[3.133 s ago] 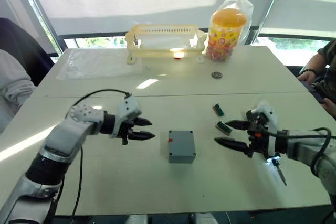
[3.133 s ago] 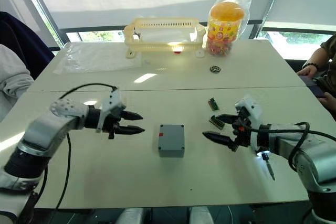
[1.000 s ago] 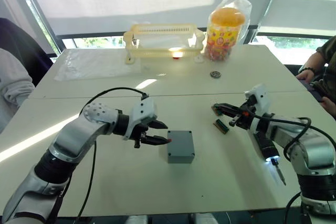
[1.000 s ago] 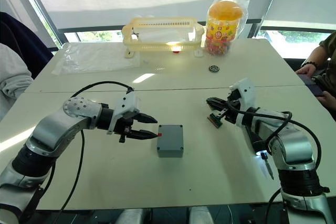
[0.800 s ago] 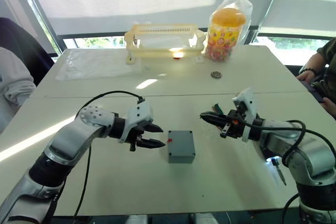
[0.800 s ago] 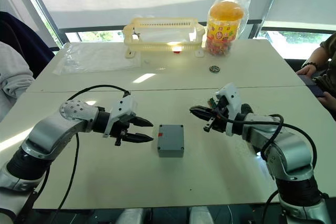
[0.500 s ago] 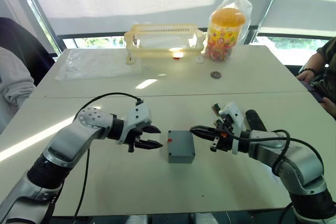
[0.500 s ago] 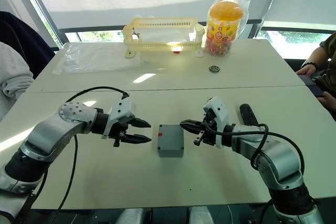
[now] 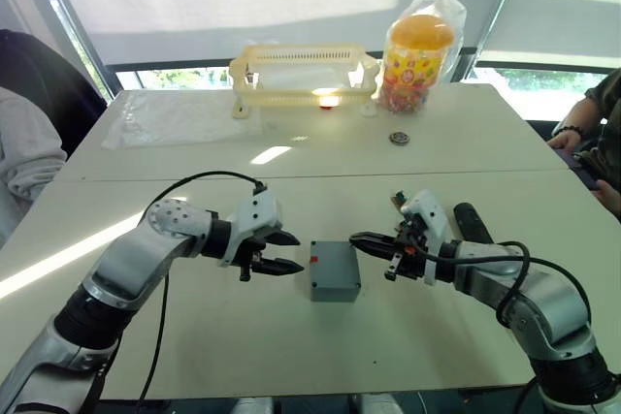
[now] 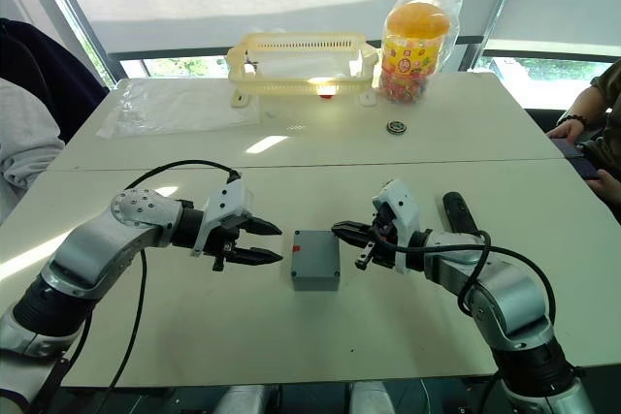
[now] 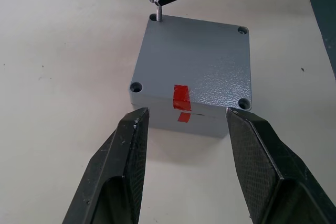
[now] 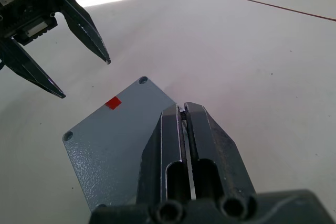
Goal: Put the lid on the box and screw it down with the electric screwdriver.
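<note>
Both end effectors flank the small square grey plastic box [image 9: 335,270], which sits near the middle of the white table [image 9: 291,356] with the thin grey square lid [image 11: 197,59] already lying flush on top of it, a strip of red tape [image 11: 181,96] running across the seam on the side toward the left arm. Left end effector [image 9: 283,252] hovers just beside that taped side, its two black fingers [image 11: 123,166] spread wide and released, touching nothing. Right end effector [image 9: 367,243] reaches over the opposite edge with its fingers pressed together, clenched on a small metal screw [image 11: 158,17] held upright at one corner hole of the lid. Behind the right forearm, the long black cylindrical electric screwdriver [image 9: 474,222] lies on the table, untouched. Farther back stand a pale yellow plastic basket [image 9: 304,73] and an orange-lidded jar in a clear bag [image 9: 420,41], with a small dark round part [image 9: 399,139] lying between them and the box.
</note>
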Controlling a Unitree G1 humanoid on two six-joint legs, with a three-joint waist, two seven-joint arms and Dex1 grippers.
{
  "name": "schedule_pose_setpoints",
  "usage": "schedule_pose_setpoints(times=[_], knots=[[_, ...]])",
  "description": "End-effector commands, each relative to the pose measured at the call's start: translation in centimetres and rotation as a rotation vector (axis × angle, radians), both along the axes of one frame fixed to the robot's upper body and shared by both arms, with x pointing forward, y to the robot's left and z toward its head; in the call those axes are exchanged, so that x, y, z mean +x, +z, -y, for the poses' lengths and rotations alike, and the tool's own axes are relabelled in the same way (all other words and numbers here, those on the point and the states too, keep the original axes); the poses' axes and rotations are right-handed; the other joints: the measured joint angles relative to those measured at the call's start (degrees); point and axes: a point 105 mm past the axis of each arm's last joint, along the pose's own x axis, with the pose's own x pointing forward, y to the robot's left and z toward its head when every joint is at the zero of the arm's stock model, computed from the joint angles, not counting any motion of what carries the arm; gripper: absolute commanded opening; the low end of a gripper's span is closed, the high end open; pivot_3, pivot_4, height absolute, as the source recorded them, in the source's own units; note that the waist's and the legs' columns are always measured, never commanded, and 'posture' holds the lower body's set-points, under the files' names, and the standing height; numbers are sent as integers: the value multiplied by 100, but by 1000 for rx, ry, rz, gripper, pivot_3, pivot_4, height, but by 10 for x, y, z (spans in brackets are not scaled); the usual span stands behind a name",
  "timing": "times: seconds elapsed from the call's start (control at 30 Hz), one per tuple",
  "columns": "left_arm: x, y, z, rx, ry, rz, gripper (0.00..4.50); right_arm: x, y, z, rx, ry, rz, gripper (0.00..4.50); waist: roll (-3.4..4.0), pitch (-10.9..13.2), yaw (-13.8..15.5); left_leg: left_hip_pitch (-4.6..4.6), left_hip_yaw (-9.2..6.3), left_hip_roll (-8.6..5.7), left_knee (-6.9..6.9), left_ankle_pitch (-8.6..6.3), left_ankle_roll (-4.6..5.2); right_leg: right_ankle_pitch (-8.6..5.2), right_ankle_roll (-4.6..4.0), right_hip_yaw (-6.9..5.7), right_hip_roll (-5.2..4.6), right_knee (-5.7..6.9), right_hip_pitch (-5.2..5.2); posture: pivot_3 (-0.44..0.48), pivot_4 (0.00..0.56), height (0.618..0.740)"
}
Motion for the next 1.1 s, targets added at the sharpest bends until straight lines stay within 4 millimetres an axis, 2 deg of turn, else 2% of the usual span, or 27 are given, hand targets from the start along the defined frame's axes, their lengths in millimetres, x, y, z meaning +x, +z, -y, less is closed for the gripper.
schedule_pose_setpoints(times=[0.03,0.3,0.8,1.1], knots=[[-2,4,3,5,-18,33,2349,3,2,2,-14,-1,21,35,0,0,0,0,0,0,0,0,0,0,0,0,0,0,0,0,150,740],[-1,3,3,4,-19,35,2349,6,3,8,-26,-15,30,35,0,0,0,1,0,0,0,0,0,0,0,0,0,0,1,0,150,740],[0,2,3,4,-18,39,2349,7,6,7,-23,-11,36,35,0,0,1,0,0,0,0,0,0,0,0,0,0,0,1,0,150,740],[1,3,4,3,-18,43,2349,3,-1,1,-45,23,24,35,0,0,0,0,0,0,0,0,0,0,0,0,0,0,0,0,150,740]])
